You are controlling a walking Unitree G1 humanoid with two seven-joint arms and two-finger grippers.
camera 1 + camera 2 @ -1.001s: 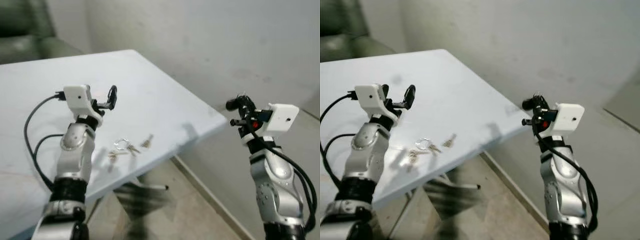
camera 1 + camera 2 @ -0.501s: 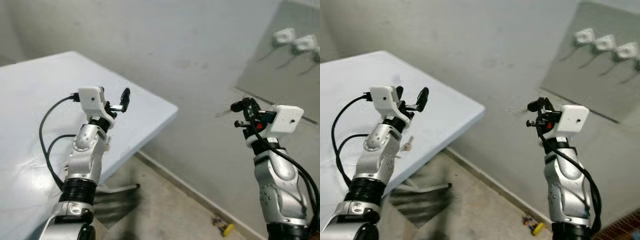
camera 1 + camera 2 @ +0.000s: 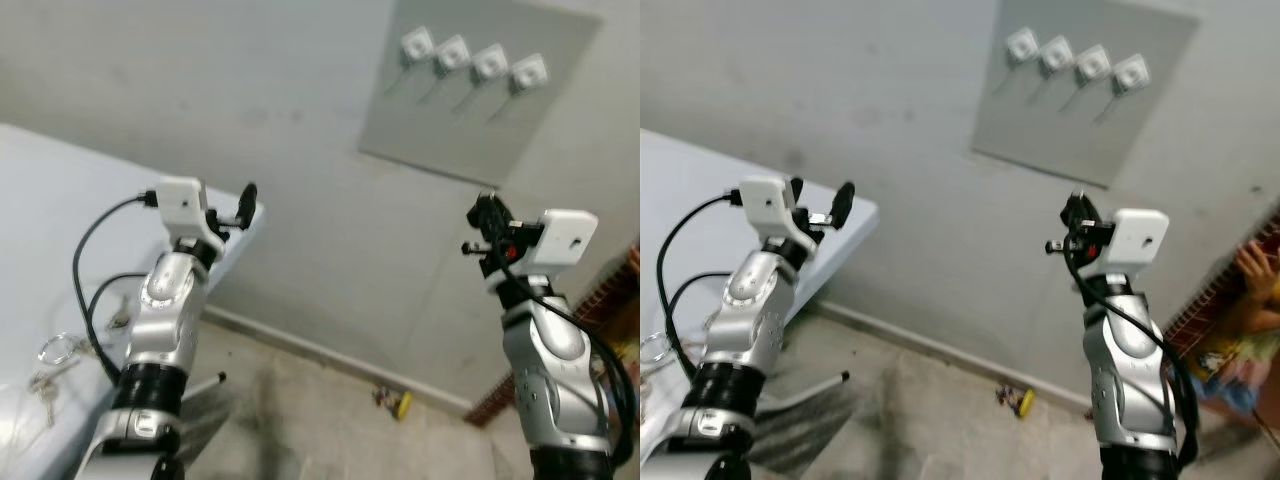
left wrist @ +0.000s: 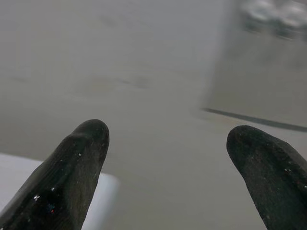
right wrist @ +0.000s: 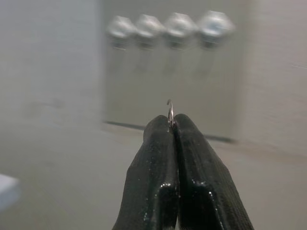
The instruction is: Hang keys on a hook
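grey wall ahead, hooks (image 3: 472, 62) on panel. right end effector (image 5: 171, 125) pinches key ring (image 5: 170, 111) by thin edge; light, stiff, slippery — keep your grip firm. left end effector (image 4: 165, 143) spread, empty. more keys (image 3: 50, 365) on counter (image 3: 40, 230).

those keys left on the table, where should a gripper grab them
By the ring: the keys lie flat on the table near its edge, the ring a raised loop among splayed blades. Probably come from above with the open left gripper; right gripper is shut on a key ring.

Four hooks (image 3: 472, 62), two key bunches (image 3: 55, 365)
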